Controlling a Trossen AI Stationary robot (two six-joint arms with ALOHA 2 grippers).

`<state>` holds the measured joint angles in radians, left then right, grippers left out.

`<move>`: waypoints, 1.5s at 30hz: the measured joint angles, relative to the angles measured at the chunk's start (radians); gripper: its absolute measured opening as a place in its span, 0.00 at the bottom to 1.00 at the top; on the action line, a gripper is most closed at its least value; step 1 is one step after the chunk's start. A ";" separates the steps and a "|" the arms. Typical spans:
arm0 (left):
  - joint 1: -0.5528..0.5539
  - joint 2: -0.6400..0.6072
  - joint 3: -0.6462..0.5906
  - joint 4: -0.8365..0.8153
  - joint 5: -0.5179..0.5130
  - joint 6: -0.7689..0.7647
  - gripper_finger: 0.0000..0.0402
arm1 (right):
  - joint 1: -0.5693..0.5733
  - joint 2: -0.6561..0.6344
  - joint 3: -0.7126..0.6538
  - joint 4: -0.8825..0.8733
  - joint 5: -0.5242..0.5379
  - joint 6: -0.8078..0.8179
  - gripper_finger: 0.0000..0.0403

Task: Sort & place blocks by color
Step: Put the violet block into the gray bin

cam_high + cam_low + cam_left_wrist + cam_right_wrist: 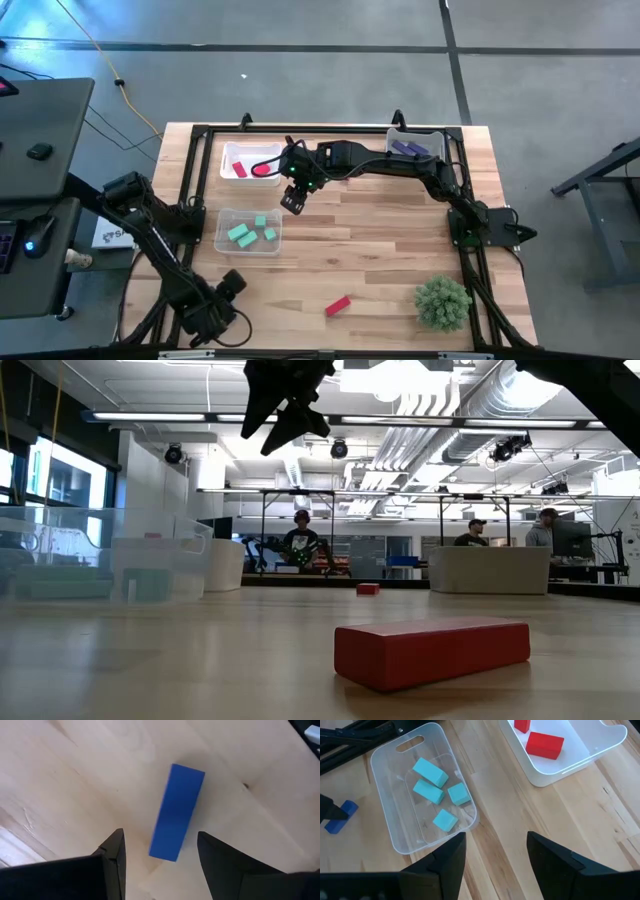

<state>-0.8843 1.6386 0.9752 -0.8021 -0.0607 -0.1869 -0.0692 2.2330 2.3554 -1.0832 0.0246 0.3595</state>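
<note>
My left gripper (232, 285) hovers low over the table's near left part, open. In the left wrist view (159, 834) its fingers stand on either side of one end of a blue bar block (177, 812) that lies flat on the wood, with a gap on both sides. My right gripper (293, 200) (496, 837) hangs open and empty above the table between the bins. A red bar block (338, 305) (430, 650) lies flat near the near edge. Several teal blocks (437, 790) lie in a clear bin (248, 232), red blocks (545, 744) in a white bin (245, 160).
A third clear bin (412, 147) with purple blocks stands at the far right. A green spiky plant ball (442, 302) sits near the near right corner. Bare wood lies in the table's middle. In the low view, people sit at desks in the room beyond.
</note>
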 joint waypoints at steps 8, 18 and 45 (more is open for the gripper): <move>0.034 0.074 0.000 0.017 0.053 0.048 0.40 | 0.000 0.000 0.000 0.000 0.000 0.000 0.49; 0.033 0.109 0.001 0.024 0.046 0.059 0.39 | 0.000 0.000 0.000 0.000 0.008 0.002 0.49; 0.108 0.048 -0.040 0.056 -0.001 0.034 0.00 | 0.017 -0.010 0.001 -0.049 -0.053 0.082 0.49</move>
<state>-0.7766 1.6870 0.9352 -0.7459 -0.0612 -0.1525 -0.0523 2.2227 2.3562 -1.1322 -0.0288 0.4420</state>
